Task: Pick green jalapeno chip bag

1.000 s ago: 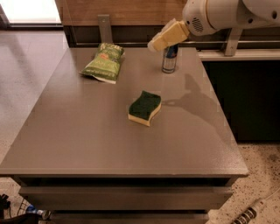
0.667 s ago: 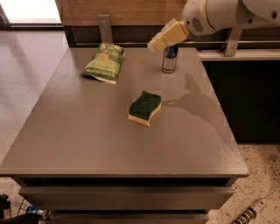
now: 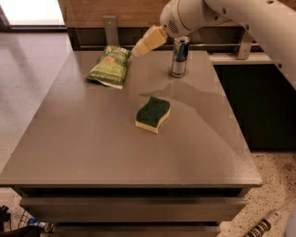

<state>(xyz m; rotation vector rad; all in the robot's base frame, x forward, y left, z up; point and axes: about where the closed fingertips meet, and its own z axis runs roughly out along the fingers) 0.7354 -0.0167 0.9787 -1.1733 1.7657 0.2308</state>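
The green jalapeno chip bag (image 3: 110, 66) is a light-green crinkly bag lying flat at the far left of the grey table (image 3: 92, 139). My gripper (image 3: 140, 49) is cream-coloured and hangs from the white arm (image 3: 217, 14) at the far side of the table. It is in the air just right of the bag's far end, pointing down-left toward it and not touching it. It holds nothing that I can see.
A dark-green-topped yellow sponge (image 3: 152, 114) lies near the table's middle. A slim blue and silver can (image 3: 180, 56) stands upright at the far right, just right of the gripper. A wooden wall and metal rail run behind the table, with a dark counter at the right.
The gripper has moved left, from above the can to just beside the chip bag's far end. The bag, sponge and can have not moved.
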